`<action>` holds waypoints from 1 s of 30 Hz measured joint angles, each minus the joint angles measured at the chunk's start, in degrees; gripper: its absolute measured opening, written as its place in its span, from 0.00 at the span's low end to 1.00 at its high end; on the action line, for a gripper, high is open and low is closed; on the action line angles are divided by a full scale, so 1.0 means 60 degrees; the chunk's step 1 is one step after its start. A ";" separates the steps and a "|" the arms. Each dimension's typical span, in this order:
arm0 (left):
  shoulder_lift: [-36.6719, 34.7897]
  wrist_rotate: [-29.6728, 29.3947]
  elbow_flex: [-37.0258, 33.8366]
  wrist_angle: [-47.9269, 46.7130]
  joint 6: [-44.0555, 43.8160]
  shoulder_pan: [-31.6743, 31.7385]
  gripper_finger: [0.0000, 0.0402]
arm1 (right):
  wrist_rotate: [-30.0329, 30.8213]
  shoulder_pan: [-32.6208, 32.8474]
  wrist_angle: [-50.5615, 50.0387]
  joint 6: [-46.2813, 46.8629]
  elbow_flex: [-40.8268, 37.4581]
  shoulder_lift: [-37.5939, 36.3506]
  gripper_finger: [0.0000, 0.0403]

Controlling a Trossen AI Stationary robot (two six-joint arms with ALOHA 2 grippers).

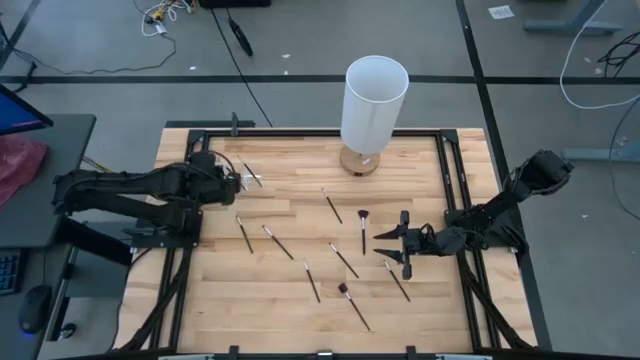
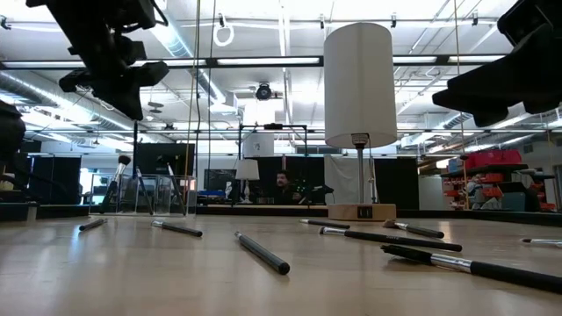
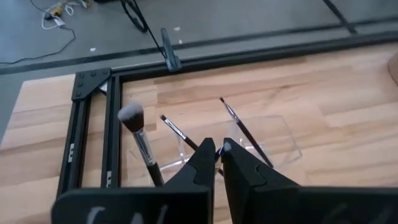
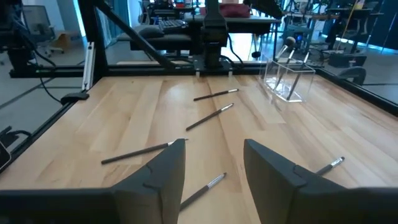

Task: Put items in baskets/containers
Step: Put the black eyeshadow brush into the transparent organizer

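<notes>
A small clear container (image 3: 261,140) stands at the table's far left, also visible in the high view (image 1: 252,176). Three brushes lean in it, one of them with a white tuft (image 3: 132,115). My left gripper (image 3: 217,158) hovers shut just on the near-left side of the container (image 2: 158,193), well above the table, with a thin dark brush between its fingers. Several thin dark brushes (image 1: 344,260) lie flat, scattered over the middle of the table. My right gripper (image 1: 393,246) stands open well above the right part of the table. One brush (image 4: 210,185) lies on the wood below its fingers, untouched.
A tall white cylinder on a wooden base (image 1: 374,100) stands at the far middle of the table. A black metal frame (image 3: 112,124) runs along the table's edges, close behind the container. Bare wood lies between the scattered brushes and the near edge.
</notes>
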 joint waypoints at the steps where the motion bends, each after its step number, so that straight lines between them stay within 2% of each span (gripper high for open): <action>1: 0.0000 0.0121 0.0075 0.0029 0.0126 0.0103 0.04 | -0.0014 -0.0021 0.0000 0.0014 0.0000 0.0000 0.41; 12: 0.0004 0.0428 -0.0173 0.1111 0.1300 0.1142 0.04 | -0.0039 -0.0068 0.0004 0.0069 0.0000 0.0000 0.41; 30: 0.0004 0.1549 -0.1772 0.3353 0.1505 0.2392 0.04 | -0.0039 -0.0068 -0.0004 0.0069 0.0000 0.0000 0.41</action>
